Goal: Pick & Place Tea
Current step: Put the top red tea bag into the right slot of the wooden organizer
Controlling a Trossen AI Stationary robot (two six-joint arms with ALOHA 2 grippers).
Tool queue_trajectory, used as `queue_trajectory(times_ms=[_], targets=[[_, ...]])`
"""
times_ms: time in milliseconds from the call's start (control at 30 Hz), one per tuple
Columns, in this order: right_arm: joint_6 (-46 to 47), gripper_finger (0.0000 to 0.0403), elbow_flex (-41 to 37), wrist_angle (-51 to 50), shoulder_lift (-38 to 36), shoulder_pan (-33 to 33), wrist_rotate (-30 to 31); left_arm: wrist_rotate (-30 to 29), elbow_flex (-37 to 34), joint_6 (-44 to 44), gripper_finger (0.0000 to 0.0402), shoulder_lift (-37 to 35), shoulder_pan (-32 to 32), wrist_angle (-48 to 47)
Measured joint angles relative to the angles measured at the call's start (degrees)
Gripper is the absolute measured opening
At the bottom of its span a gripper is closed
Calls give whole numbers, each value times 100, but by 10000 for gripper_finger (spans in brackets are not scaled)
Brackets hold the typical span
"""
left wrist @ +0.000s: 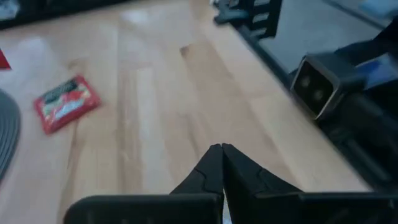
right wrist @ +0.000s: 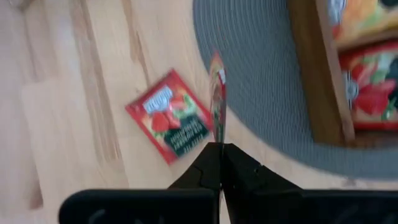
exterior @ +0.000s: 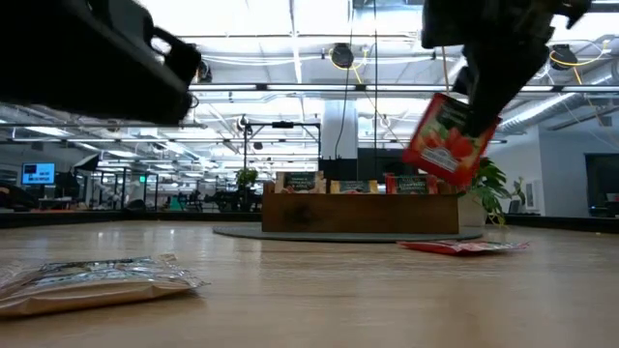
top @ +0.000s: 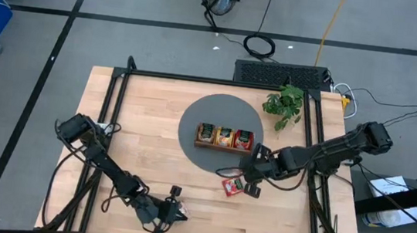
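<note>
My right gripper (right wrist: 222, 146) is shut on a red tea sachet (exterior: 445, 137) above the table, in front of the tray's right end. A second red sachet (right wrist: 174, 117) lies flat on the wood just under it, beside the mat's edge (top: 232, 186). The brown three-compartment tray (top: 224, 137) stands on the grey round mat and holds sachets in each compartment. A pale silvery sachet (exterior: 92, 280) lies flat near the table's near edge. My left gripper (left wrist: 222, 149) is shut and hovers over the near part of the table (top: 171, 210), touching nothing. My right gripper pinches the red sachet between its two fingers by an upper corner (exterior: 471, 108). The fingers come from above, pointing down. The sachet hangs below them, tilted and lifted clear of the table; my wrist view shows it edge-on (right wrist: 217, 93).
A small green plant (top: 284, 105) stands at the table's far right, behind the mat. The grey mat (top: 192, 122) lies in the far middle. Black frame rails (top: 109, 106) run along the table's sides. Bare wood stretches across the left and near-middle of the table.
</note>
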Motion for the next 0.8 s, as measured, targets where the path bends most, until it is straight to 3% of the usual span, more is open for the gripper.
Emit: queue_trajectory(times_ms=[133, 367, 633, 800], targets=[[172, 0, 0, -359, 9, 118, -44, -35, 2, 399, 22, -19, 30, 76], [466, 0, 0, -494, 9, 155, -199, -870, 9, 1344, 29, -140, 373, 780], [559, 0, 0, -452, 9, 143, -500, -860, 9, 701, 4, -131, 713, 813], [574, 0, 0, -454, 9, 234, -479, -855, 9, 512, 20, -131, 720, 788]])
